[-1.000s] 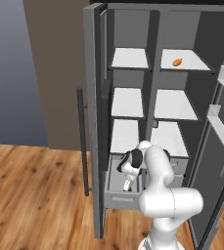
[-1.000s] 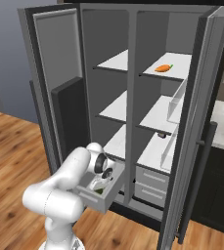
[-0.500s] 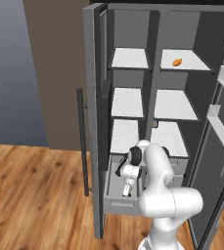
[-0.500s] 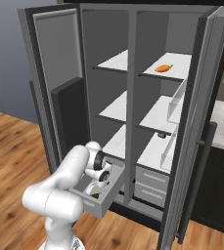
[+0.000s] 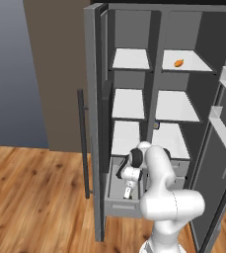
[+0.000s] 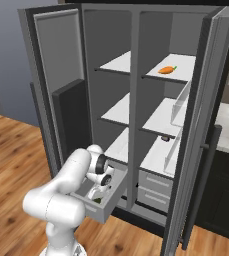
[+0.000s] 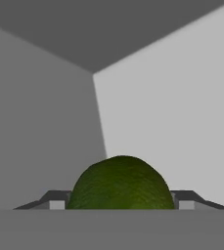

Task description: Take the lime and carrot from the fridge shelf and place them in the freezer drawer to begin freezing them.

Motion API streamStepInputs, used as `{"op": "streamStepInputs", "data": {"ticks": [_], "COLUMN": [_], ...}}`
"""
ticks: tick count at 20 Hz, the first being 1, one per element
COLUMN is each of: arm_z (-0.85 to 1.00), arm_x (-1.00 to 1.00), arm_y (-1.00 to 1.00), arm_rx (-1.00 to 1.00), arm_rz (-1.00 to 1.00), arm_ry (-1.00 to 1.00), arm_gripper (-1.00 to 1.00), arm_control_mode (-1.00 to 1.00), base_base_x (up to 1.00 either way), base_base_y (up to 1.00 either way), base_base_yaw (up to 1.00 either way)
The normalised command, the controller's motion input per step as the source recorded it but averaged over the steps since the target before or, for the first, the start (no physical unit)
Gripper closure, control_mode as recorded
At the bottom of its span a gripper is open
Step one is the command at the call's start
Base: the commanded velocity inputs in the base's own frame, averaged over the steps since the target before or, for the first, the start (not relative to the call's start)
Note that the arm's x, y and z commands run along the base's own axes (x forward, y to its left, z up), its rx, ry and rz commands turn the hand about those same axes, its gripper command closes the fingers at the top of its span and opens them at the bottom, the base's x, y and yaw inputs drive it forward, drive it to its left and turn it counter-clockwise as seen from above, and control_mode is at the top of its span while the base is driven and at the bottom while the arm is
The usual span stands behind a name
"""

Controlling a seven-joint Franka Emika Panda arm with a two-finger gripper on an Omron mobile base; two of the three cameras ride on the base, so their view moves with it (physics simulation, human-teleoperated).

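Observation:
The dark green lime (image 7: pixel 121 181) sits between my two fingertips (image 7: pixel 56 200) in the hand view, with the grey inner walls of the freezer drawer behind it. My gripper (image 5: pixel 128 190) (image 6: pixel 98 194) is shut on the lime and reaches down into the pulled-out freezer drawer (image 5: pixel 121 208) (image 6: pixel 106 207) at the fridge's lower left. A sliver of the lime (image 6: pixel 96 200) shows low inside the drawer. The orange carrot (image 5: pixel 179 63) (image 6: pixel 167 70) lies on the fridge shelf (image 5: pixel 191 62) (image 6: pixel 186 61), the top one of the right-hand column, far above the gripper.
Both fridge doors stand open: the left door (image 5: pixel 94 123) close beside the drawer, the right door (image 6: pixel 196 150) with its bins. A small dark object (image 6: pixel 164 137) rests on a lower right shelf. Two pale drawers (image 6: pixel 156 186) sit at the lower right. Wood floor lies in front.
My gripper has moved toward the front with the lime still in it, and the open freezer drawer now stands further out. The carrot has not moved.

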Motion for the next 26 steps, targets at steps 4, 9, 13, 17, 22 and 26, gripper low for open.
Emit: {"op": "streamStepInputs", "data": {"ticks": [4, 9, 13, 17, 22, 26], "arm_z": [-0.26, -0.16, 0.00, 0.01, 0.15, 0.28], "arm_x": [-0.86, -0.77, -0.54, -0.45, -0.33, -0.29], "arm_y": [0.00, 0.01, 0.00, 0.00, 0.00, 0.00], "arm_rx": [0.00, 0.00, 0.00, 0.00, 0.00, 0.00], "arm_rz": [0.01, 0.00, 0.00, 0.00, 0.00, 0.00], "arm_ry": [-0.08, -0.09, -0.14, -0.20, -0.20, -0.17], "arm_gripper": [1.00, -1.00, -1.00, -1.00, -1.00, -1.00], "arm_control_mode": [-1.00, -1.00, -1.00, -1.00, -1.00, -1.00], "base_base_x": [0.00, 0.00, 0.00, 0.00, 0.00, 0.00], "base_base_y": [0.00, 0.00, 0.00, 0.00, 0.00, 0.00], "base_base_yaw": [0.00, 0.00, 0.00, 0.00, 0.00, 0.00]}}
